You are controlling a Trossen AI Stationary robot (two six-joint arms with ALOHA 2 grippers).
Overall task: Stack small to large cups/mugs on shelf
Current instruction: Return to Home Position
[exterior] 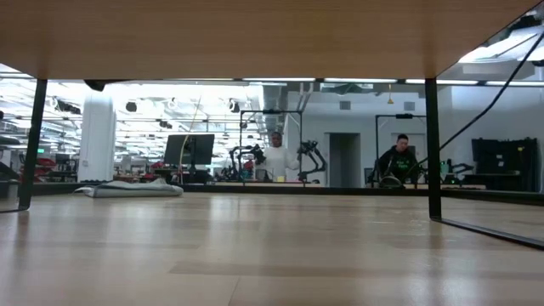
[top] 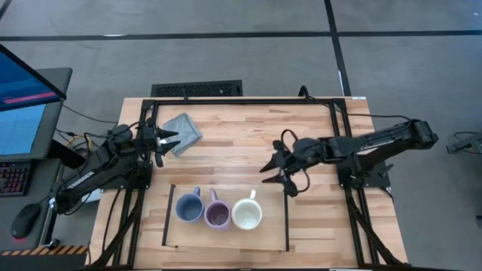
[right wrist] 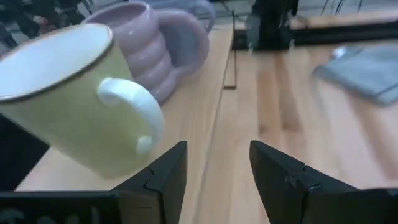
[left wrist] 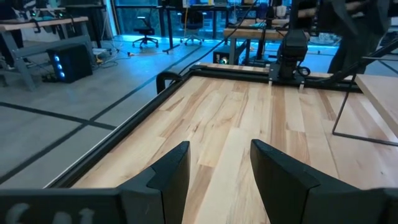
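Three mugs stand upright in a row on the low light-wood shelf [top: 271, 226]: a blue one [top: 188, 207], a lilac-purple one [top: 218, 214] and a wider cream-white one [top: 246, 214]. My right gripper [top: 277, 179] is open and empty just beyond the shelf's far right corner. Its wrist view shows the cream mug [right wrist: 68, 99] and the purple mug [right wrist: 146, 46] close ahead of the fingers [right wrist: 168, 171]. My left gripper [top: 174, 141] is open and empty at the table's far left, beside a grey pad [top: 183, 132].
The grey pad lies flat on the tabletop and also shows in the low view [exterior: 127, 189]. The shelf has thin black bars at both short ends [top: 287, 218]. Bare wood lies between the two grippers. People are in the room behind [exterior: 398, 161].
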